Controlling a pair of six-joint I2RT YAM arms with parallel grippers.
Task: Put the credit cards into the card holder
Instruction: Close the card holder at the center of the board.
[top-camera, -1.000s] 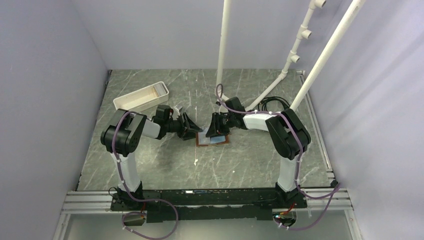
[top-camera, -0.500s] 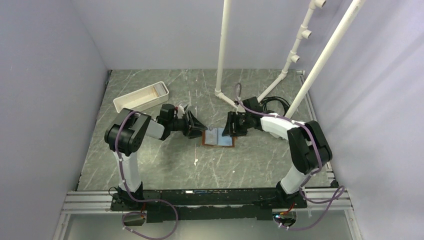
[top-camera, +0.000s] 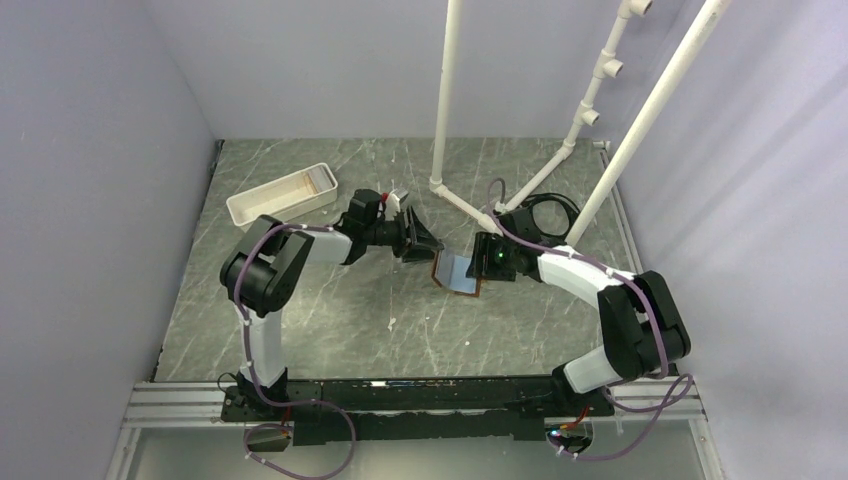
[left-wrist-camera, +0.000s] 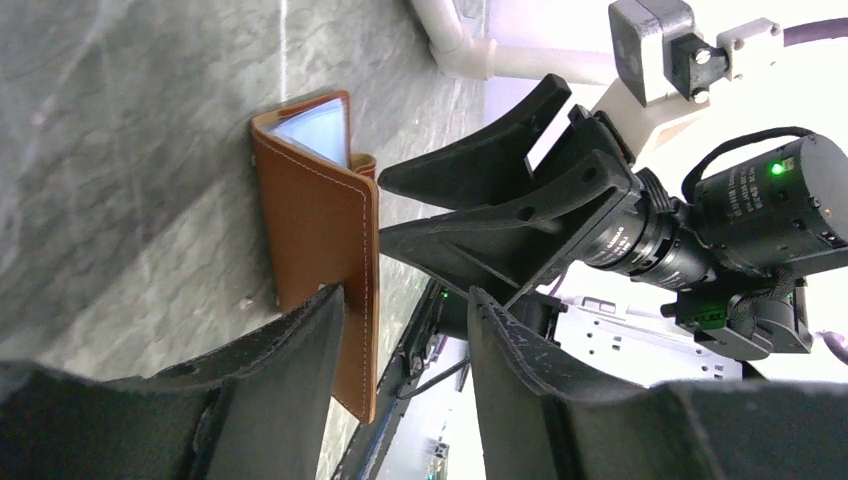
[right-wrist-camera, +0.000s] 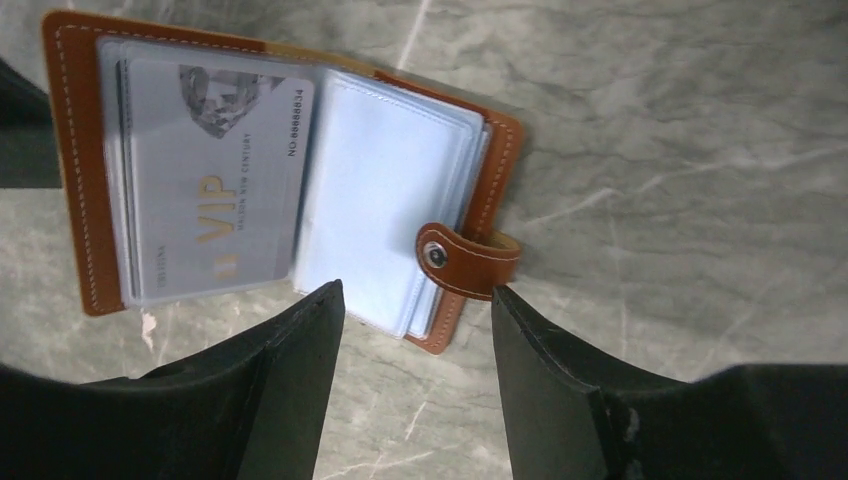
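The brown leather card holder lies open on the marble table, its left cover tilted up. In the right wrist view a grey credit card marked VIP sits in the left pocket of the card holder. Pale blue sleeves are stacked to the card's right, under the strap tab. My right gripper hovers open just off the strap side, holding nothing. My left gripper is open too. One of its fingers rests against the outside of the raised cover.
A long white tray stands at the back left. White pipes rise from the table behind the grippers, and black cables coil at the back right. A white speck lies on the table in front.
The card holder and both grippers have shifted right. My right gripper has opened and drawn back from the holder. The holder's left cover now stands tilted up.
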